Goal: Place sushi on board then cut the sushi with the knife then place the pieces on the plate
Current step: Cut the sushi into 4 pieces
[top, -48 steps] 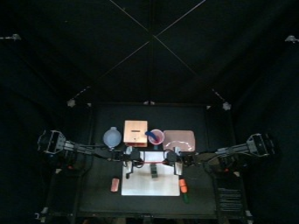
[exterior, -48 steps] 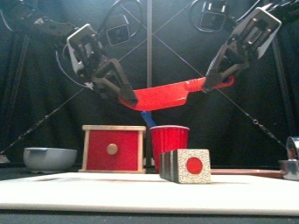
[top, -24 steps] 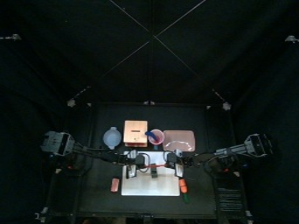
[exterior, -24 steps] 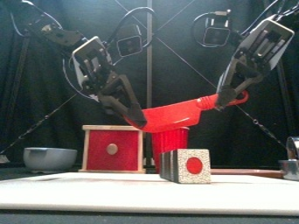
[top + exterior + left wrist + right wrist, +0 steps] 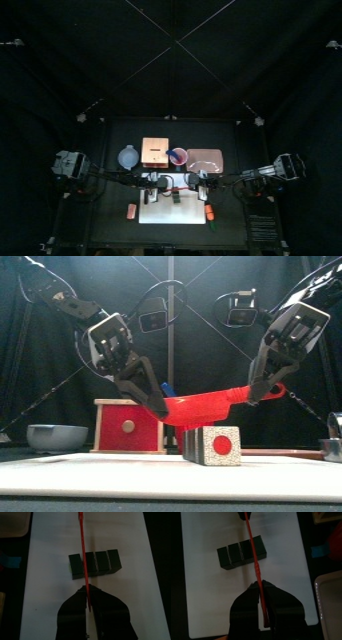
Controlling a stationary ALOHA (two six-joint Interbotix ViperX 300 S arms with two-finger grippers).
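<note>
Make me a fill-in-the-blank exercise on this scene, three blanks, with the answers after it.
1. The left claw and the right claw are each shut on one end of the red ___.
2. The sushi roll lies on the white ___.
3. The wooden box behind it has a ___ drawer front.
Answers: knife; board; red.

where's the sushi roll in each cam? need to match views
Front: sushi roll low, right of centre, on the white board, under the knife.
Top: on the white board, a small dark block.
Left wrist: sushi roll mid-picture, just beyond the jaws.
Right wrist: sushi roll beyond the jaws, off to one side.
Shared landmark: the knife crossing the sushi roll.
</note>
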